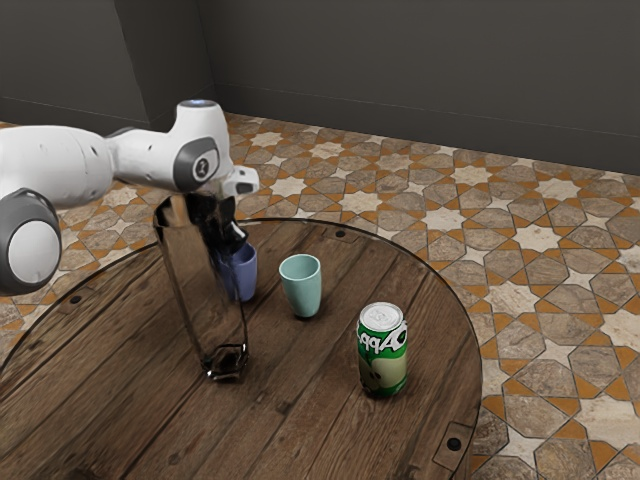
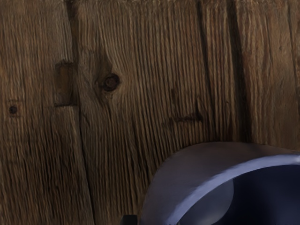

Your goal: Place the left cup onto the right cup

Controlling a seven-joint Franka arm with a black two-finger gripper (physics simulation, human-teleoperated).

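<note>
The left cup (image 1: 243, 274) is blue-purple and stands on the round wooden table (image 1: 330, 420), partly behind a tall clear glass vase (image 1: 203, 290). The right cup (image 1: 300, 285) is pale teal, upright and open-topped, a short gap away toward the exterior view's right. My gripper (image 1: 231, 247) comes down from the white arm onto the blue cup's rim and is still open around its wall. In the wrist view the blue cup (image 2: 220, 187) looms large just under my hand, its rim and dark inside showing over the table planks (image 2: 117, 93).
A green soda can (image 1: 382, 350) stands upright toward the table's front, on the exterior view's right of both cups. The tall vase rises close beside my hand, between the camera and the blue cup. Patterned tile floor (image 1: 540, 230) surrounds the table.
</note>
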